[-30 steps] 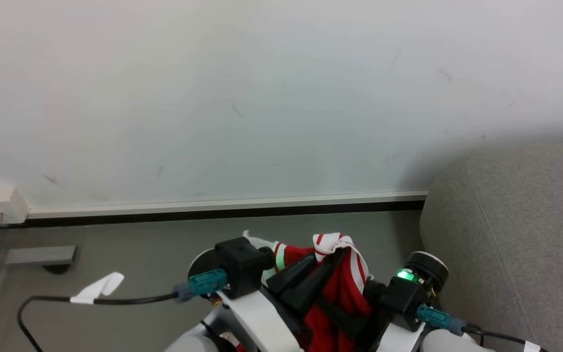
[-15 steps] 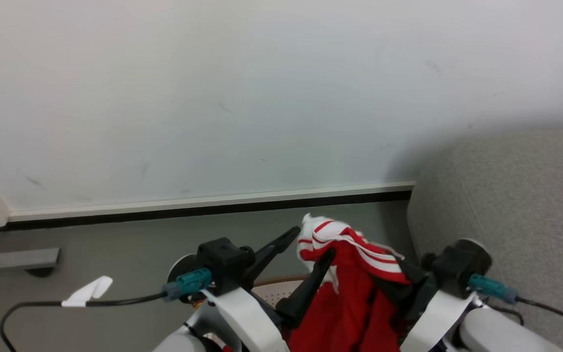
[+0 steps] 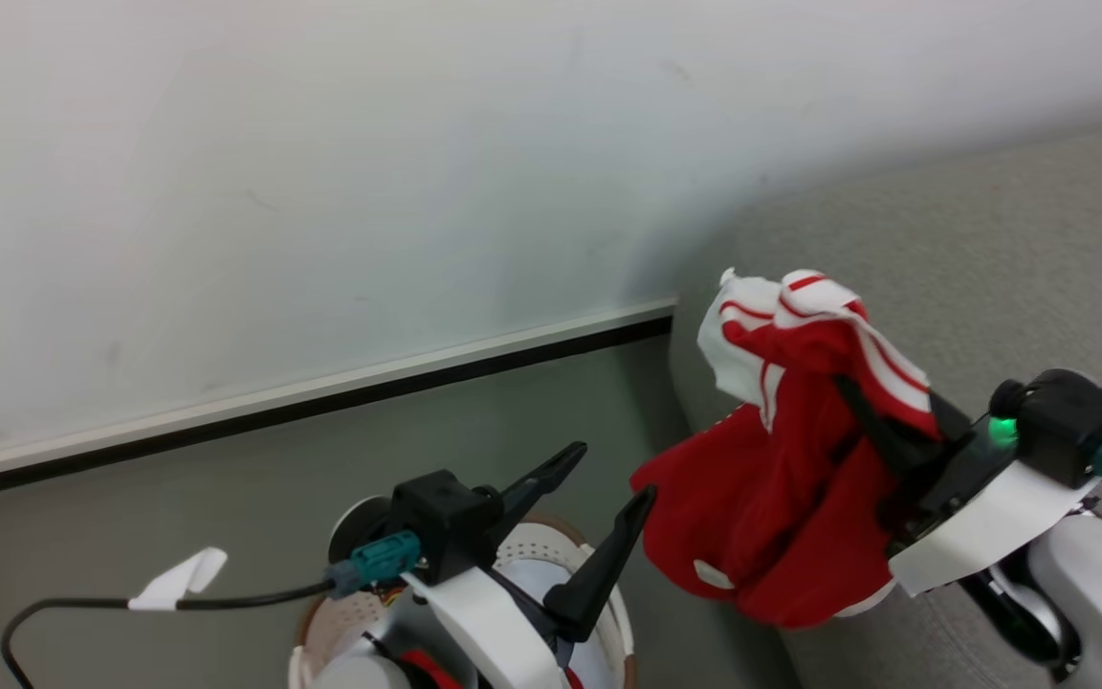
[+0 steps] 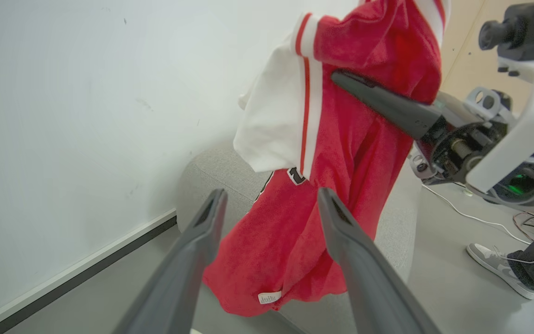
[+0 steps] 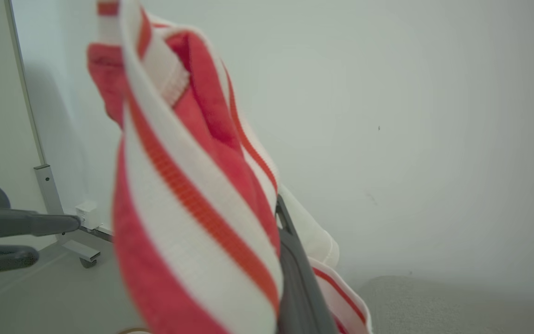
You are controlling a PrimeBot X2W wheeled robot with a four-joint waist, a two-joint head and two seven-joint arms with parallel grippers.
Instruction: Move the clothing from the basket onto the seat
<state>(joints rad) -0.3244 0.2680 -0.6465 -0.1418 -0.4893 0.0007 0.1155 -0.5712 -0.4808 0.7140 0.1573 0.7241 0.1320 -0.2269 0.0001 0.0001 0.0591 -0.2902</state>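
Head view: right gripper (image 3: 862, 411) has its fingers clamped together on the clothing (image 3: 781, 498), a red garment with white panels and double-stripe trim. The garment is bunched over the fingers and hangs free at the rounded corner of the grey seat (image 3: 991, 268). Cannot tell whether its lower edge touches the upholstery. Left gripper (image 3: 614, 471) has its fingers spread wide with nothing between them. It sits above the basket (image 3: 551, 528), which stands on the grey floor (image 3: 226, 478) by the white wall (image 3: 321, 191).

Left wrist view: own fingers (image 4: 193, 250) apart and empty. Between and beyond them hangs the clothing (image 4: 341, 139), with a white sleeve panel on the left side of this view and a small white label at the bottom hem. One dark finger of the right gripper (image 4: 364, 90) presses into the red cloth near its top. The seat (image 4: 211, 171) lies behind the garment. A person's shoe (image 4: 494, 269) is on the floor at lower right.

Right wrist view: striped trim of the clothing (image 5: 193, 222) is wrapped close over the lens side. One own finger (image 5: 295, 273) shows against the cloth, the other is hidden by it. The left gripper (image 5: 56, 240) is at the left edge, fingers apart. A strip of the seat (image 5: 434, 301) shows at the bottom right.
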